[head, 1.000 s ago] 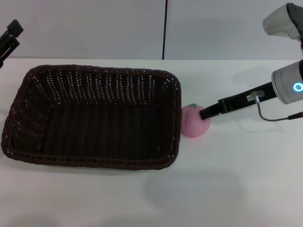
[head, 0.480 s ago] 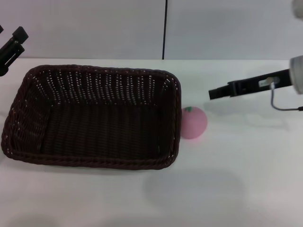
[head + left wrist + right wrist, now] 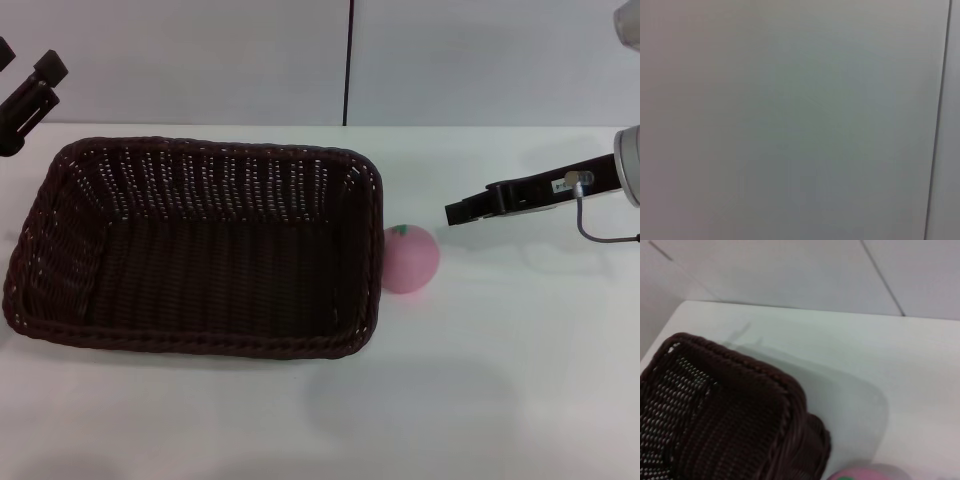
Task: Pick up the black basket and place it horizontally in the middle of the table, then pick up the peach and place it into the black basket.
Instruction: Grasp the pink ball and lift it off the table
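The black basket (image 3: 195,250) lies flat with its long side across the white table (image 3: 480,400), left of the middle. The pink peach (image 3: 410,258) sits on the table just off the basket's right end, close to the rim. My right gripper (image 3: 457,212) hovers above and to the right of the peach, not touching it. The right wrist view shows the basket's corner (image 3: 715,415) and the top of the peach (image 3: 865,474). My left gripper (image 3: 28,90) is raised at the far left, behind the basket, open and empty.
A grey wall with a dark vertical seam (image 3: 349,60) stands behind the table's far edge. The left wrist view shows only that wall. Bare tabletop lies in front of the basket and right of the peach.
My right gripper was at the peach one second ago; it has lifted up and drawn back to the right. The peach stays on the table. The left gripper has lowered slightly.
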Robot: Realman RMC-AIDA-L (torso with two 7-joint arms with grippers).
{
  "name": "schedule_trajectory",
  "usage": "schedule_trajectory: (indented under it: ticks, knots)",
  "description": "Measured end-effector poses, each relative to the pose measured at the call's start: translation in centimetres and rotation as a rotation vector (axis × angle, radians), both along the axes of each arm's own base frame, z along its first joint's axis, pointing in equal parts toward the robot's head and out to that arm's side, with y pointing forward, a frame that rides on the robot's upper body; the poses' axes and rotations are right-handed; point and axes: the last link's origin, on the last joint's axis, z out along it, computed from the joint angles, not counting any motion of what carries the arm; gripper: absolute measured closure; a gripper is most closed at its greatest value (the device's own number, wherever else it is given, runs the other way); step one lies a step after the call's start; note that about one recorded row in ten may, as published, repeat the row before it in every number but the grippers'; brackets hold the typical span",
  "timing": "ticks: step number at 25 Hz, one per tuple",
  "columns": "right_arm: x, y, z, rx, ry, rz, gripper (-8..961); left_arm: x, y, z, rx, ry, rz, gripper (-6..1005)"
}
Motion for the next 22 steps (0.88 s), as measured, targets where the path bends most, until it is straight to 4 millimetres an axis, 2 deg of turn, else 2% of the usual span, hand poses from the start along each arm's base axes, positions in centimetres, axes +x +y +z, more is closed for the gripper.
schedule_trajectory:
  ticks: [5, 8, 11, 13, 16, 22]
  knots:
    - [-0.1, 0.1, -0.2, 0.005, -0.003, -0.002, 862, -0.1, -0.2, 0.0, 0.0, -0.001, 0.002, 314]
    - [-0.1, 0.3, -0.9, -0.004, -0.004, -0.01, 841, -0.1, -0.2, 0.0, 0.0, 0.0, 0.003, 314]
    - [-0.3, 0.6, -2.0, -0.018, -0.019, -0.01, 646, -0.2, -0.3, 0.0, 0.0, 0.0, 0.003, 314]
    - [-0.4, 0.9, -3.3, -0.018, -0.058, 0.005, 564, -0.2, -0.3, 0.0, 0.0, 0.001, 0.003, 314]
    - [-0.6, 1.1, -3.9, -0.018, -0.074, 0.012, 440, -0.1, -0.3, 0.0, 0.0, 0.001, 0.0, 313]
    - [-0.9, 1.3, -5.0, -0.036, -0.101, 0.018, 301, -0.2, -0.4, 0.1, 0.002, 0.0, -0.003, 313]
